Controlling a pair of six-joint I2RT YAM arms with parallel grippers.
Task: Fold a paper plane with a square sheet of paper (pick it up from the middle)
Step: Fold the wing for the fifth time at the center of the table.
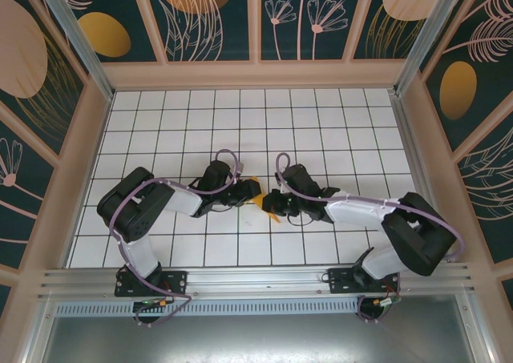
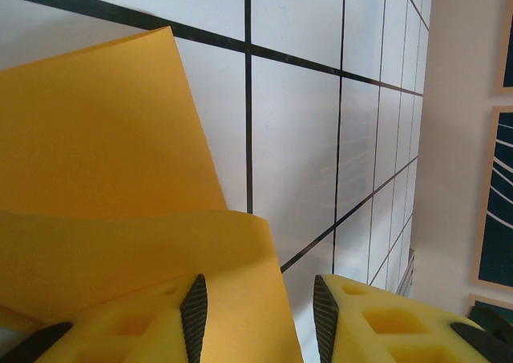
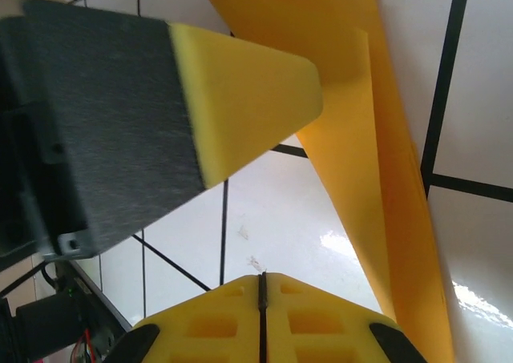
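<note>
The orange-yellow sheet of paper (image 1: 256,188) lies creased and partly raised at the middle of the table, between my two grippers. In the left wrist view the paper (image 2: 104,155) curls up over one finger and reaches into the gap of my left gripper (image 2: 258,283). Those jaws stand apart, with bare table showing beside the paper's edge. My right gripper (image 3: 262,276) is shut, pad against pad, with nothing between. It hovers over bare tile just left of a folded strip of the paper (image 3: 361,155). A finger of the left gripper (image 3: 240,90) is close ahead of it. From above, the left gripper (image 1: 250,193) and the right gripper (image 1: 271,203) nearly touch.
The white gridded table (image 1: 321,123) is boxed in by beige-framed patterned walls (image 1: 256,74) at the back and both sides. An aluminium rail (image 1: 256,281) carrying both arm bases runs along the near edge.
</note>
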